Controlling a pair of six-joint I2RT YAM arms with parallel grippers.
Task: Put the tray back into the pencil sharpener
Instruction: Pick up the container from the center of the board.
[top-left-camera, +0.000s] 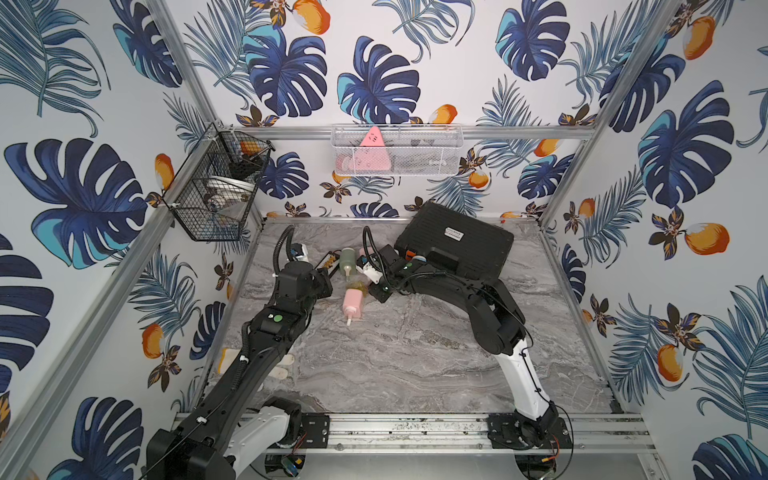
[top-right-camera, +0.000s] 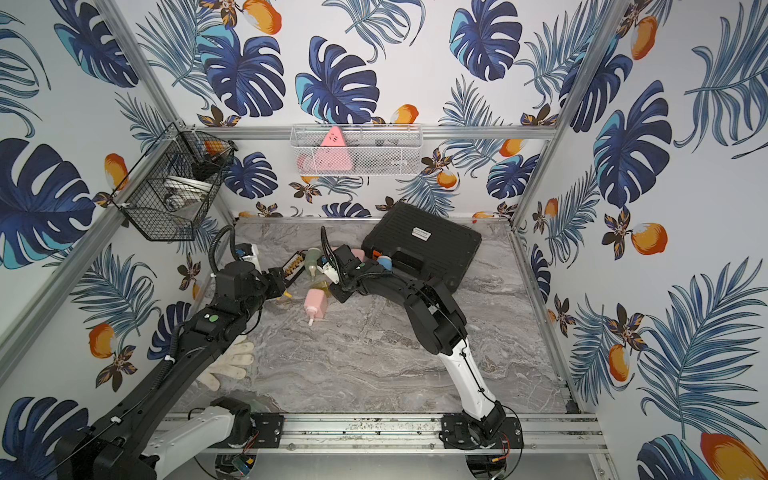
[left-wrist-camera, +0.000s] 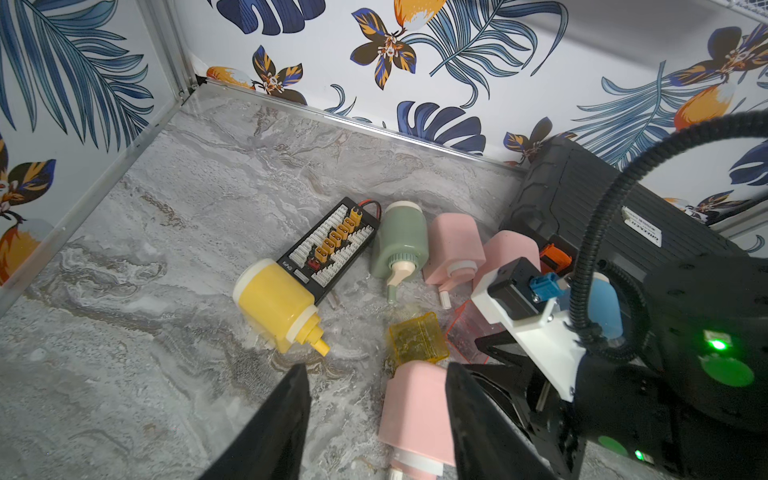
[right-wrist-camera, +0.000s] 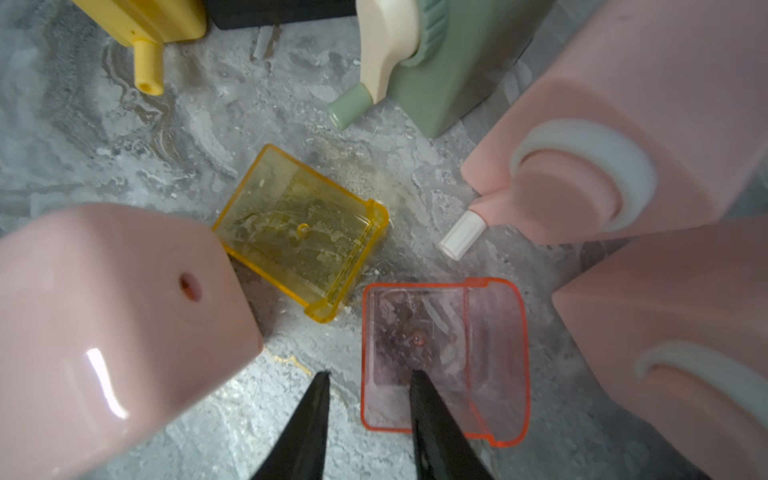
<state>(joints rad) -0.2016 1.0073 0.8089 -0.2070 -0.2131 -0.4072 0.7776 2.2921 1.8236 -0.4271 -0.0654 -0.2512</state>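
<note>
Right gripper (right-wrist-camera: 370, 386) is hanging over the red-tinted clear plastic tray (right-wrist-camera: 444, 357). Its jaws are partly apart and straddling one tray wall, one finger inside and one outside, clamping nothing. The tray is lying flat on the grey marbled tabletop (right-wrist-camera: 124, 137), just beside a yellow clear plastic tray (right-wrist-camera: 301, 232).

Left gripper (left-wrist-camera: 378, 399) is also standing open, with the pink plastic pencil sharpener (left-wrist-camera: 415, 411) lying on its side between the fingers. One finger is overlapping it, contact unclear; the other is sitting apart from it.

Crowding the trays:
- two more pink sharpeners (right-wrist-camera: 623, 124)
- a sage green sharpener with a cream crank (left-wrist-camera: 399, 245)
- a yellow sharpener (left-wrist-camera: 278, 309) lying up against a black connector board (left-wrist-camera: 332, 245)

A big black ribbed plastic case (top-left-camera: 455, 241) is sitting right of centre in both top views.

The top views are showing the pink sharpener just left of centre, but the right arm's wrist is covering the red tray there, so only the wrist views are showing it. A top view is also showing a white glove (top-right-camera: 228, 361) beneath the left arm, lower left of the frame.
</note>
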